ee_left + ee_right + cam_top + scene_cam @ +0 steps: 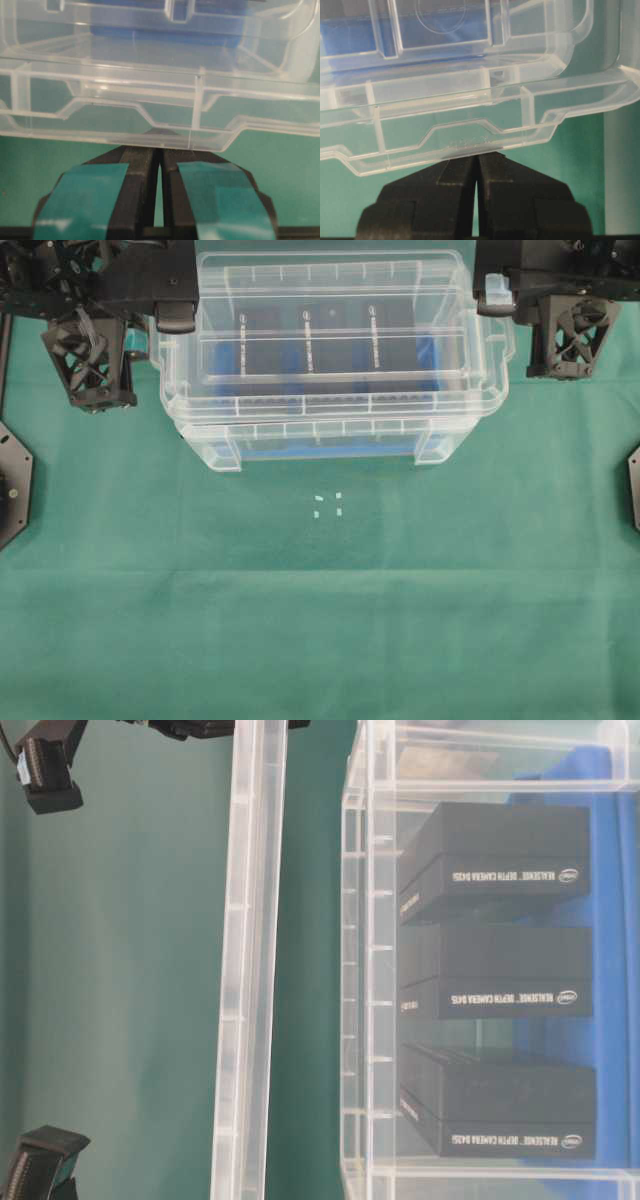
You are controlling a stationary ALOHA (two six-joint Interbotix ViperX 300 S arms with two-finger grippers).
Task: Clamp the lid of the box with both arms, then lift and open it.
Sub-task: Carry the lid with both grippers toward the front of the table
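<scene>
On the left, the left gripper [159, 150] has its fingers [140, 165] pressed together on the end tab of the lid [330, 325], the thin clear edge caught right at the tips. Gripping that short end leaves the wide panel free and keeps the arm out to the side, clear of the tub below.

In the middle, the lid hangs in the air above the box [330, 420], no longer seated on its rim. The table-level view shows the lid [248, 970] edge-on with a strip of green cloth visible between it and the box [365, 970], so the two are apart. It appears roughly level between its two holds, which makes sense: a flat, flexible panel held at only one end would likely sag or twist. The box rests on the green tabletop [320, 630], with three black cartons [495, 860] and a blue liner [610, 820] inside it, none of them touched by anything.

On the right, the right gripper [476, 156] mirrors the first, its fingers [495, 170] shut on the opposite end tab of the lid, at the very edge. Both holds look shallow, so a slip is the likely risk.

By my reading, the clamp and lift are done, and what remains is carrying the lid away.
</scene>
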